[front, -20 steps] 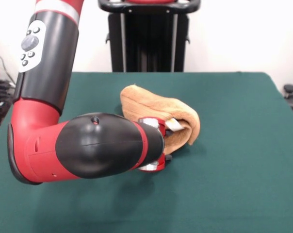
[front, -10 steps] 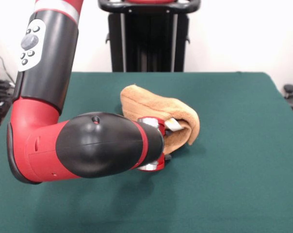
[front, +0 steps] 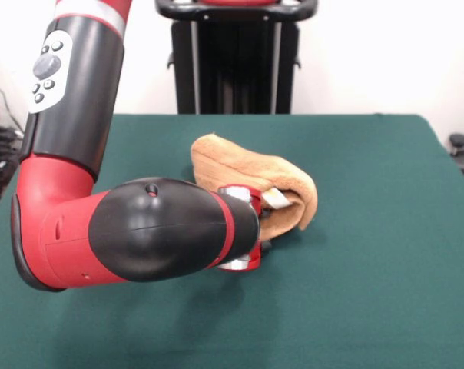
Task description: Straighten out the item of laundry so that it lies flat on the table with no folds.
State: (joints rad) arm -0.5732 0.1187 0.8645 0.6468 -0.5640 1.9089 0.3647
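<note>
So my arm (front: 140, 231) is bent low across the table (front: 370, 292), and the big black elbow joint blocks most of my end effector (front: 256, 231). It's spread wide open, but honestly can't tell if it's pinching anything, it's tucked right against the towel (front: 247, 169) and mostly hidden. The towel itself is bunched up in a humped fold near the middle of the green table, definitely not flat. There's a little white tag (front: 275, 197) peeking out by my wrist.
</note>
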